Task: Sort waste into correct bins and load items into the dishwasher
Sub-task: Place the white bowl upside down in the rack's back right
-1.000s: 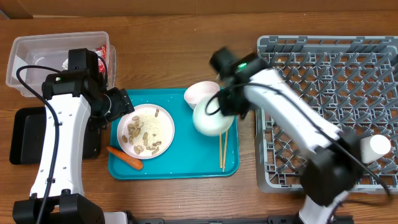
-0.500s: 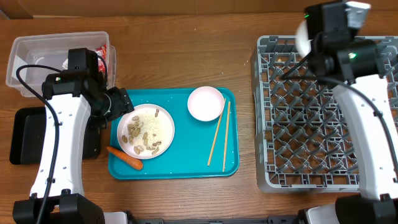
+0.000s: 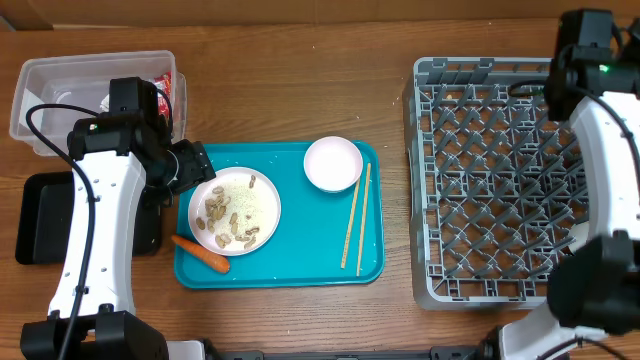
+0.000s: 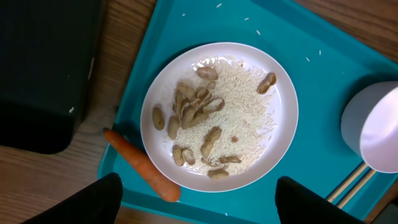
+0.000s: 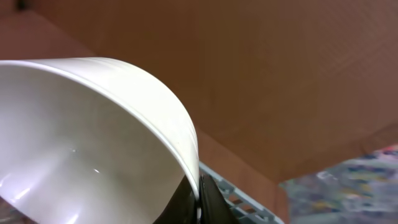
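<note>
Left gripper (image 4: pixel 199 205) hangs spread wide over the round white plate (image 4: pixel 285 118) of white rice (image 4: pixel 245 102) and tan peanut shells (image 4: pixel 193 106) on the teal plastic tray (image 3: pixel 290 265), small orange carrot (image 4: pixel 140 165) just beside. Right gripper (image 5: pixel 199 200) pinches the round white bowl (image 5: pixel 93 143) by its rim, up over the far edge of the square grey lattice dish rack (image 3: pixel 490 180). Print on the red crinkled wrapper (image 3: pixel 168 88) in the clear plastic tub (image 3: pixel 40 100) is too small to read.

plate (image 3: pixel 276 207) on tray (image 3: pixel 300 245), rack (image 3: pixel 480 180) to right

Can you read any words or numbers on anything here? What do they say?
No text can be read anywhere.
The red wrapper in the clear tub: any print is too small to read.
The plate, white bowl, teal tray and grey rack: no writing shows.
</note>
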Robot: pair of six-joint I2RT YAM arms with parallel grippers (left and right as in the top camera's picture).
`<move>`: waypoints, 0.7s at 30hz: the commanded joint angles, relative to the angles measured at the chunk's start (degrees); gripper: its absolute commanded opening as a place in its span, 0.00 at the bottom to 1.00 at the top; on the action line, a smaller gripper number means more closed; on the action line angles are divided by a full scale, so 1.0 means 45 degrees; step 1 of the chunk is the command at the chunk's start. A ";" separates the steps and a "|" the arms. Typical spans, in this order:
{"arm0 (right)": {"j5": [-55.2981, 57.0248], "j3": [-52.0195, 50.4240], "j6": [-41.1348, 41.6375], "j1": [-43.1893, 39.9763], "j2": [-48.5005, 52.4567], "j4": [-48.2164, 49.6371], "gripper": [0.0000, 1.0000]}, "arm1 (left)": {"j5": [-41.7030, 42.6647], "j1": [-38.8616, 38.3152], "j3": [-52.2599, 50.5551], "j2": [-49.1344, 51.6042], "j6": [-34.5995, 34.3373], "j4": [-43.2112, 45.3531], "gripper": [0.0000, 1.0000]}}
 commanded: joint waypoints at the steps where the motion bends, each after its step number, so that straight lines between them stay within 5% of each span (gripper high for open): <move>1: 0.1360 -0.0146 -0.0277 -0.0763 0.1001 0.0355 0.04 | -0.0136 0.0029 0.0146 -0.0277 0.0253 0.0083 0.81; 13: 0.1243 -0.0151 0.0350 -0.0427 0.3599 0.0034 0.04 | -0.0039 0.0029 0.0146 -0.0277 0.0248 0.0282 0.80; 21: -0.1302 -0.0228 0.0748 0.0772 0.3657 -0.0588 0.06 | -0.0034 0.0029 0.0146 -0.0277 0.0253 0.0228 0.80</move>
